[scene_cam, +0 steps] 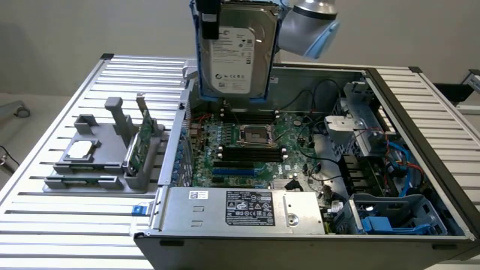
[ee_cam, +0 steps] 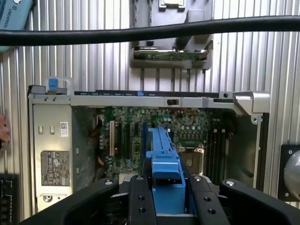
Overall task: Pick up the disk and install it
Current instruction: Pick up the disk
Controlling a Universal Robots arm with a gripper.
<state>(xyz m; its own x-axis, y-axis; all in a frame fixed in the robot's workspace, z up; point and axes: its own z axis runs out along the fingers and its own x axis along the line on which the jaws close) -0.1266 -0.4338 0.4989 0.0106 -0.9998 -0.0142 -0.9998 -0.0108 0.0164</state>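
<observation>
1. Between the fingers (ee_cam: pixel 139 199), the disk (scene_cam: pixel 234 56) is clamped; in the wrist view the black fingers press in from both sides on the blue rail (ee_cam: pixel 165 171) along its edge.
2. Hanging down from the fingers, the disk stands upright on its long axis. In the exterior view its white printed label faces the camera and blue rails run along both sides.
3. Below the fingers lies the open computer case (scene_cam: pixel 300 253), on its side with the interior facing up. The disk is held in the air above it, touching nothing but the fingers.
4. Straight beneath the fingers is the green motherboard (scene_cam: pixel 225 138), with its CPU socket (scene_cam: pixel 251 134) and black memory slots.
5. Further from the fingers, at the case's near wall in the exterior view, sits the silver power supply (scene_cam: pixel 240 209). In the case's corner to the exterior view's right there is a blue plastic drive bay (scene_cam: pixel 397 216).
6. Well apart from the fingers, outside the case on the ribbed metal tabletop (scene_cam: pixel 75 225), stands a grey fixture (scene_cam: pixel 98 174). It carries a small square silver chip (scene_cam: pixel 81 149) and an upright green circuit card (scene_cam: pixel 146 132).
7. Above the fingers, the grey and light-blue robot arm (scene_cam: pixel 311 22) shows at the exterior view's upper edge.
8. A thick black cable (ee_cam: pixel 140 33) crosses the wrist view.
</observation>
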